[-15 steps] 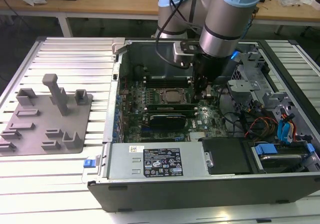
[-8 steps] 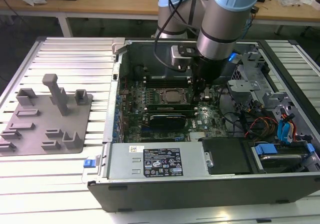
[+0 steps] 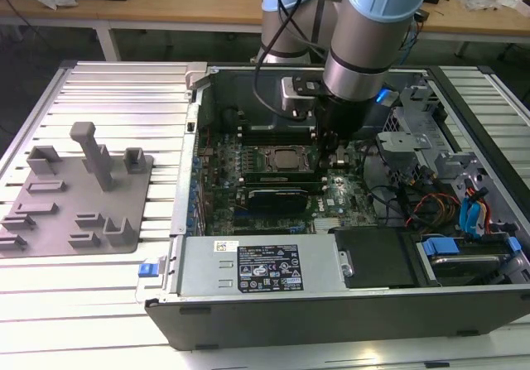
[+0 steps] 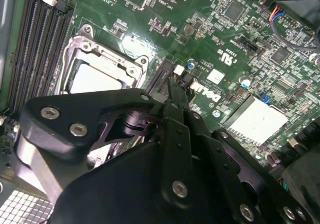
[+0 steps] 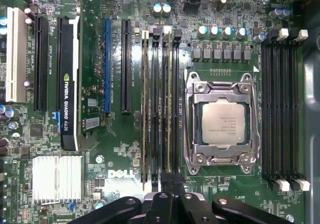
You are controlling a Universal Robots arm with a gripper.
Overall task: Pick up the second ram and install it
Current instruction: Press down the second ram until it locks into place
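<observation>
- While I reach down into the open computer case (image 3: 248, 304), my gripper (image 5: 167, 181) sits over the memory slots beside the processor socket (image 5: 222, 124).
- Its fingers are pinched narrow on the second ram (image 5: 166, 103), standing edge-on in a slot.

White lettering marks the green motherboard (image 5: 122, 174) near the processor (image 5: 223, 124), whose metal lid carries fine print, too small to read. Farther off, the black graphics card (image 5: 68, 91) bears a pale wordmark; the power supply (image 3: 199, 264) wears printed stickers.
</observation>
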